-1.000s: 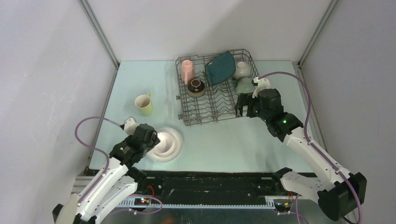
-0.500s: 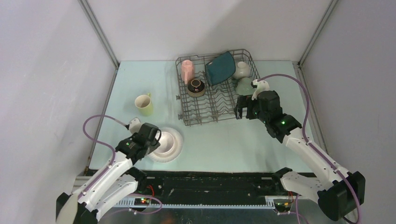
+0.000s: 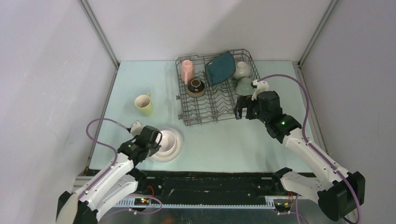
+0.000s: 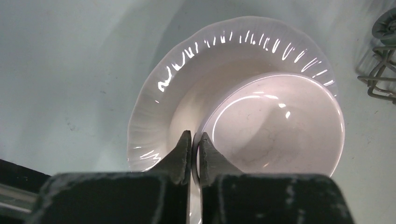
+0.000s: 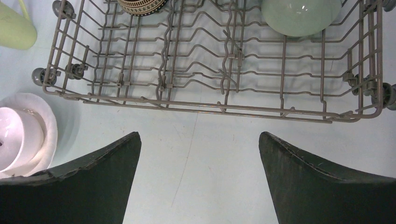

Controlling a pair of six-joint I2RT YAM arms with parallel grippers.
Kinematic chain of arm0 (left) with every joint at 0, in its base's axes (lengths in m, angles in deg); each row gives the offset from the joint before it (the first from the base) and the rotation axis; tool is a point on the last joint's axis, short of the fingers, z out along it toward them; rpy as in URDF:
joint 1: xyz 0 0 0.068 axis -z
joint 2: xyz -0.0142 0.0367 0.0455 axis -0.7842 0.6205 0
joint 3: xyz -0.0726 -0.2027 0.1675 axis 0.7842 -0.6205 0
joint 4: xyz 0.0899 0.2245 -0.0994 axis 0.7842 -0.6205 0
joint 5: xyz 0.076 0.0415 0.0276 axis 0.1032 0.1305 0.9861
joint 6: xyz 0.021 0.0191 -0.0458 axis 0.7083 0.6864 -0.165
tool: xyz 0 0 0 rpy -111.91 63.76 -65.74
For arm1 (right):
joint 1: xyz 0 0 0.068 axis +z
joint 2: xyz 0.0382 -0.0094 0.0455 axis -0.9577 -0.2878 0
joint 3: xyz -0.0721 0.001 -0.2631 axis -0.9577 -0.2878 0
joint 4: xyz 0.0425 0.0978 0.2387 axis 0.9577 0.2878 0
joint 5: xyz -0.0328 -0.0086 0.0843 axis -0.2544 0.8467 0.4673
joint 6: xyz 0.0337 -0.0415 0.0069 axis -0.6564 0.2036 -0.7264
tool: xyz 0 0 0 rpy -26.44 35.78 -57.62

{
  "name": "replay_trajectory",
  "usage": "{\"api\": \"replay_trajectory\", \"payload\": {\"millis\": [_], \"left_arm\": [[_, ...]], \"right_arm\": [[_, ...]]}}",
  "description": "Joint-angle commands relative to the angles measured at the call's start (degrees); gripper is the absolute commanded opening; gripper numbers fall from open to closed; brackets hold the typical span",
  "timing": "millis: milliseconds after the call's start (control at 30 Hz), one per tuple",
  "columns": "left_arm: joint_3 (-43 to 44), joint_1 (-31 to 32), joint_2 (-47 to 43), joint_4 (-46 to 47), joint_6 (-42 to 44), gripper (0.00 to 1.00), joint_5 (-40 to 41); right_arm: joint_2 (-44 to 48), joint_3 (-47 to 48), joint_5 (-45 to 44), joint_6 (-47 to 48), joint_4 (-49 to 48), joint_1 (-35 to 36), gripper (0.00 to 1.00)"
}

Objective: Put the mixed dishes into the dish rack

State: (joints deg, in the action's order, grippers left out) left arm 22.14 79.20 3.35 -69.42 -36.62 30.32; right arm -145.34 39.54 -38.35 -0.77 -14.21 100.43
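Left jaws, nearest the arm bases: pinched together on the near rim of the pale pink bowl (image 4: 275, 126). One dark finger (image 4: 180, 156) sits outside the wall and the other inside, with the rim edge showing in the slit between them. The bowl sits upright in the round white plate (image 4: 154, 112), off-centre toward the plate's right as the left wrist camera sees it. The plate's fluted rim lies flat on the pale bench (image 4: 56, 70). Cannot tell whether the bowl is raised off the plate. Right jaws: wide apart, with bare bench showing between the two fingers (image 5: 93, 177). They hang just short of the near rail of the dish rack (image 5: 210, 109). Plate and bowl lie well off to the left of these jaws. Beyond the left jaws and slightly to their left, the yellow-green mug (image 3: 144, 104) stands upright on the bench, mouth up, outside the rack. Ahead of the right jaws, inside the rack: to the left, the brown bowl (image 3: 196, 87) with its patterned wall; to the right, the pale green bowl (image 5: 299, 16), tipped among the tines. Farther on, along the rack's back end: the pink mug (image 3: 187, 70) at far left, the dark teal squarish plate (image 3: 220, 68) on edge and leaning in the middle, and the white bowl (image 3: 241, 70) at far right, just behind the green one.
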Motion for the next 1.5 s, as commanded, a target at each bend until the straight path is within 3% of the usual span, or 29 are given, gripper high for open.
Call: {"api": "replay_trajectory", "payload": {"millis": [0, 300, 533, 767, 933, 1033, 1133, 1267, 1467], "left_arm": [[1.2, -0.3, -1.8, 1.3, -1.1, 0.01, 0.5], [6.5, -0.3, -10.5, -4.1, 1.1, 0.00, 3.9], [7.6, -0.3, -18.7, 7.8, 14.3, 0.00, -10.6], [7.4, -0.3, -20.5, 18.0, 16.4, 0.00, -22.5], [3.0, -0.2, -15.7, 34.2, 10.2, 0.00, -34.7], [0.6, -0.2, -12.5, 47.4, 5.1, 0.00, -37.4], [-0.1, -0.2, -10.3, 53.9, 2.5, 0.00, -38.9], [0.0, 0.0, -8.4, 57.2, 0.9, 0.00, -40.0], [0.6, 1.1, -7.2, 57.3, -0.1, 0.00, -39.8]], "right_arm": [[1.7, -0.2, 1.2, -1.2, -1.7, -0.2, 0.99], [4.4, -0.2, 7.9, -2.0, -0.4, -1.6, 1.00], [5.6, -0.2, 17.4, -4.0, -0.6, -3.1, 1.00], [6.5, -0.2, 29.0, -7.7, -2.6, -3.0, 0.99], [6.4, -0.2, 35.3, -11.9, -5.1, -0.2, 1.00], [7.2, -1.0, 35.9, -13.9, -7.0, 2.1, 1.00], [8.8, -3.7, 36.8, -18.5, -12.1, 5.1, 1.00], [9.3, -8.4, 36.7, -23.9, -24.3, 9.1, 1.00], [6.2, -9.7, 31.2, -25.8, -34.5, 16.1, 1.00]]}}
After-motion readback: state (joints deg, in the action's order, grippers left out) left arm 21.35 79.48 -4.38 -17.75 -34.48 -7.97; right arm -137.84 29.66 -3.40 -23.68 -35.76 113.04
